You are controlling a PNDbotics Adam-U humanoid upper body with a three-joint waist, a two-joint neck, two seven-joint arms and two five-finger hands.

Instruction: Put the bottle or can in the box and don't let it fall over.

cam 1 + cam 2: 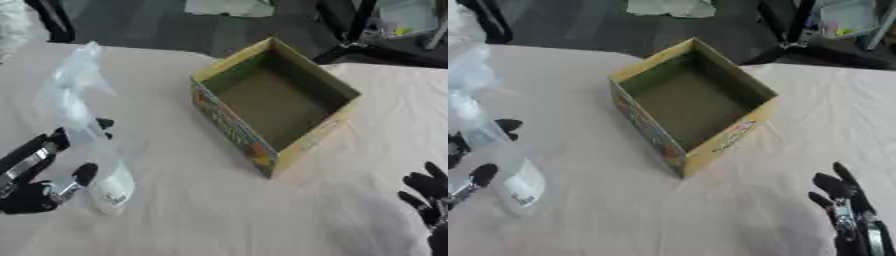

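Note:
A clear plastic spray bottle with a white label near its base stands tilted at the left of the table, its nozzle up and blurred. My left hand has its fingers and thumb spread open on either side of the bottle's lower body. An open yellow cardboard box with colourful printed sides sits in the middle of the table, its inside bare and brown. It lies to the right of the bottle, apart from it. My right hand rests open at the lower right corner, fingers up, holding nothing.
A beige cloth covers the table. Beyond its far edge the dark floor shows black stand legs and a pale object. Bare cloth lies between the bottle and the box.

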